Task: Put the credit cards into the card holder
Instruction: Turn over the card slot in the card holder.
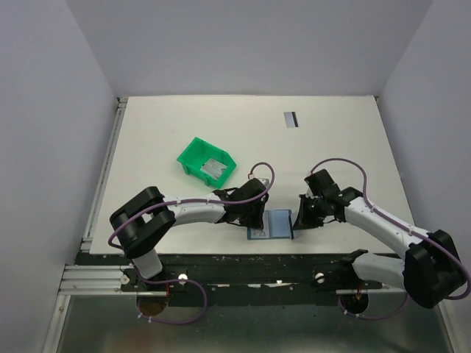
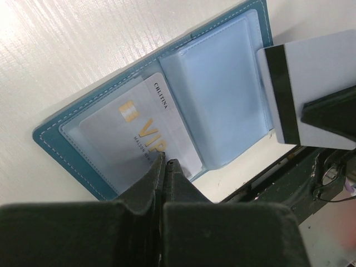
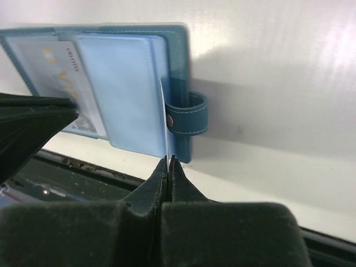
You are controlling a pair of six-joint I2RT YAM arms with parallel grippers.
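Note:
The card holder (image 1: 270,224) lies open at the table's near edge, lighter blue pockets up, and also shows in the left wrist view (image 2: 222,94). One credit card with gold "VIP" lettering (image 2: 139,133) sits in its left pocket. My left gripper (image 2: 166,162) is shut and empty, its tips resting on that card. My right gripper (image 3: 168,161) is shut on a second credit card (image 3: 165,122), seen edge-on above the wallet's right side, by the stud strap (image 3: 188,114). In the left wrist view that card (image 2: 317,72) shows its dark stripe. A third card (image 1: 291,119) lies far back on the table.
A green plastic bin (image 1: 193,156) stands behind the left arm, with a grey card-like piece (image 1: 215,168) inside. The table's dark front rail (image 1: 243,261) runs just below the wallet. White walls close in the table on three sides.

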